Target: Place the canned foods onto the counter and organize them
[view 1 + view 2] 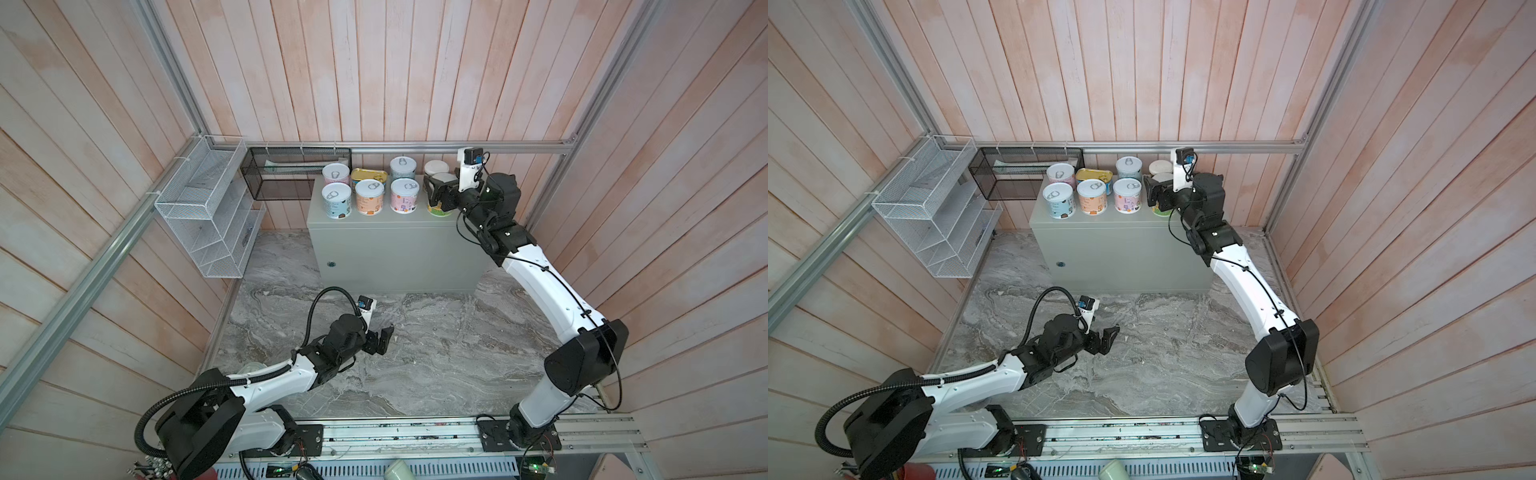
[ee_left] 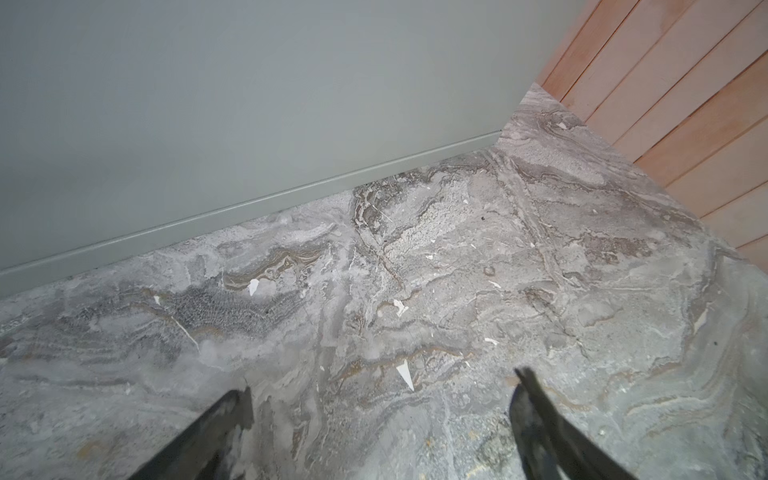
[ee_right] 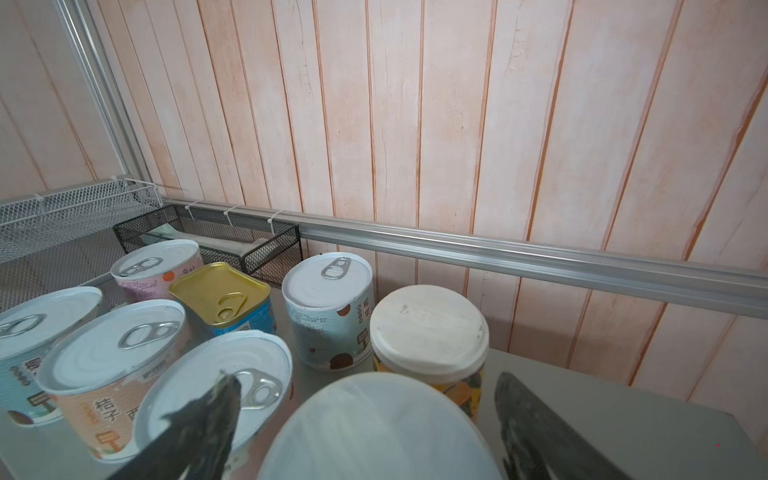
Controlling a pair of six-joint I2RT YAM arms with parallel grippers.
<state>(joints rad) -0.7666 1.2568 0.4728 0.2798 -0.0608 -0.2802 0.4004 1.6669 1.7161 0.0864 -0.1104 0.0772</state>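
Note:
The counter [image 1: 395, 253] is a pale grey-green box, and the canned foods stand on its top in two rows. Several pastel cans with pull-tab lids [image 1: 369, 196] fill the left and middle, with a gold tin [image 1: 368, 174] in the back row. At the right end stand two white-lidded orange-green cans, one behind [image 3: 428, 328] and one in front [image 3: 374, 432]. My right gripper [image 3: 369, 382] is open around the front one, its fingers clear of both sides. Low over the marble, in front of the counter, my left gripper [image 1: 384, 336] is open and empty.
A white wire rack [image 1: 208, 216] hangs on the left wall and a black mesh basket [image 1: 291, 170] hangs just left of the counter top. An aluminium rail [image 1: 457, 146] runs along the wall behind the cans. Grey marble surface [image 1: 436, 353] lies before the counter.

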